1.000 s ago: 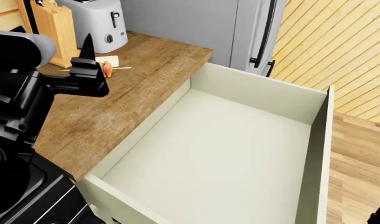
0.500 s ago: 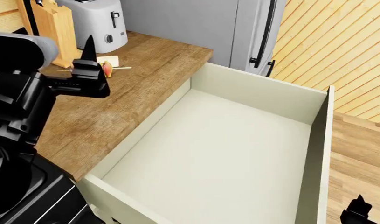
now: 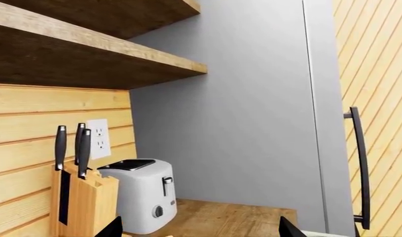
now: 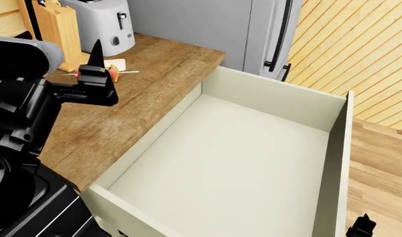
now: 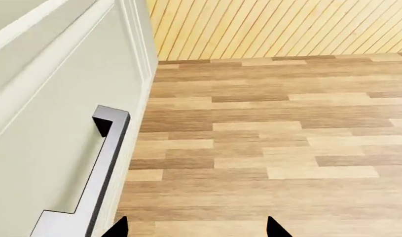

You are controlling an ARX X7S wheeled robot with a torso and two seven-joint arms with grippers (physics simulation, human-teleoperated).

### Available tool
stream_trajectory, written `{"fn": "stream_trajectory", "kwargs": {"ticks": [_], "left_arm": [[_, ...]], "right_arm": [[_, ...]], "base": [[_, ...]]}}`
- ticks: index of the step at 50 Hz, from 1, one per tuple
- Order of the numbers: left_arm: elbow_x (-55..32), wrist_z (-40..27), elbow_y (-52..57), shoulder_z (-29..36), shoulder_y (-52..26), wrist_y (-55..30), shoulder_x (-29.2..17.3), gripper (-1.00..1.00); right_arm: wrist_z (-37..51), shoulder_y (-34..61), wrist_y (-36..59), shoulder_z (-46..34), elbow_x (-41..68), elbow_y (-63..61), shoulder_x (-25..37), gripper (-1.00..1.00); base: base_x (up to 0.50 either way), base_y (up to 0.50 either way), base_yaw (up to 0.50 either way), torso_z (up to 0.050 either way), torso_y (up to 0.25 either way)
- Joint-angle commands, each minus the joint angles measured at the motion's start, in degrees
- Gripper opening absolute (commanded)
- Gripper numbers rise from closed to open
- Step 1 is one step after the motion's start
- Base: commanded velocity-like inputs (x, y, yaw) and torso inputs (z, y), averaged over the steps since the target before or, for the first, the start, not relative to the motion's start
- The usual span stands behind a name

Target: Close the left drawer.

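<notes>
Left drawer fully extended; right gripper now low beside its front panel.

The left gripper point(image 4: 95, 74) hovers over the countertop point(image 4: 135, 98), almost unmoved, jaws spread, holding nothing. The left drawer point(image 4: 234, 158) stands open at the counter's right edge, position unchanged. The right gripper point(image 5: 195, 228) (at the bottom right corner, then further left, now further left still) faces the handle point(image 5: 102, 163), jaws apart and empty, indicating approach only.

Toaster point(image 4: 105, 22) beside knife block point(image 4: 56, 29) on wooden counter point(image 4: 141, 94).
</notes>
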Motion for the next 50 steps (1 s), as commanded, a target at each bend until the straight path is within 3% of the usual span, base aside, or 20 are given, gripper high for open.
{"fn": "stream_trajectory", "kwargs": {"ticks": [1,20,50], "left_arm": [[0.03,-0.01,0.16,0.22,0.13,0.18,-0.02,1.0],[-0.35,-0.3,0.31,0.76,-0.25,0.08,0.1,1.0],[-0.09,-0.27,0.39,1.27,0.09,0.54,-0.07,1.0]], "right_arm": [[-3.4,-3.17,-1.72,1.19,3.67,3.99,-2.28,1.0],[-5.61,-5.36,-0.79,2.57,6.09,8.51,-5.16,1.0],[-12.42,-6.51,3.89,5.02,10.39,20.63,-14.69,1.0]], "base": [[0.0,0.0,0.0,0.0,0.0],[0.0,0.0,0.0,0.0,0.0],[0.0,0.0,0.0,0.0,0.0]]}}
